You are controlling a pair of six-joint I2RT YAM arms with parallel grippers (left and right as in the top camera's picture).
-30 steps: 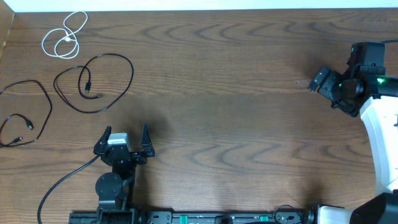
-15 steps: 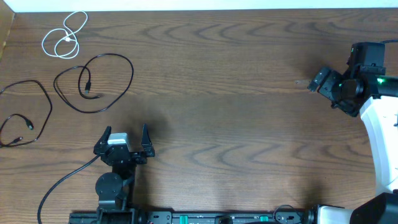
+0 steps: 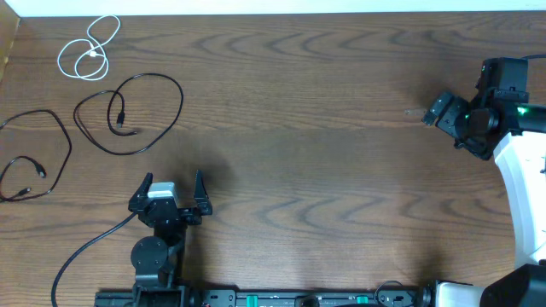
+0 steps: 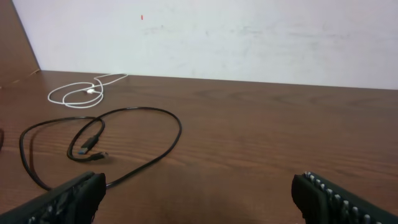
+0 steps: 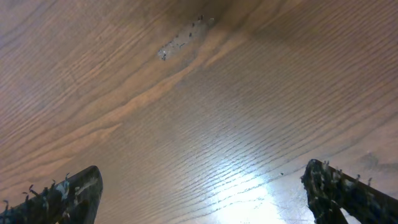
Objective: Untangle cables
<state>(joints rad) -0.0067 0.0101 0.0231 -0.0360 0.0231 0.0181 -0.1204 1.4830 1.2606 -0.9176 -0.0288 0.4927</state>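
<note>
Three cables lie apart at the table's far left. The white cable (image 3: 89,53) is coiled near the back edge and also shows in the left wrist view (image 4: 84,92). A black cable (image 3: 130,112) forms a loop below it and shows in the left wrist view (image 4: 106,142). The second black cable (image 3: 38,158) lies at the left edge. My left gripper (image 3: 171,189) is open and empty, just in front of the looped black cable; its fingertips frame bare wood in its wrist view (image 4: 199,196). My right gripper (image 3: 442,109) is open and empty at the far right over bare wood, as its wrist view (image 5: 205,193) shows.
A thick black wire (image 3: 85,249) runs from the left arm toward the front edge. A white wall (image 4: 236,37) borders the table's back edge. The white right arm body (image 3: 522,188) stands along the right edge. A pale scuff mark (image 5: 183,38) marks the wood below the right gripper.
</note>
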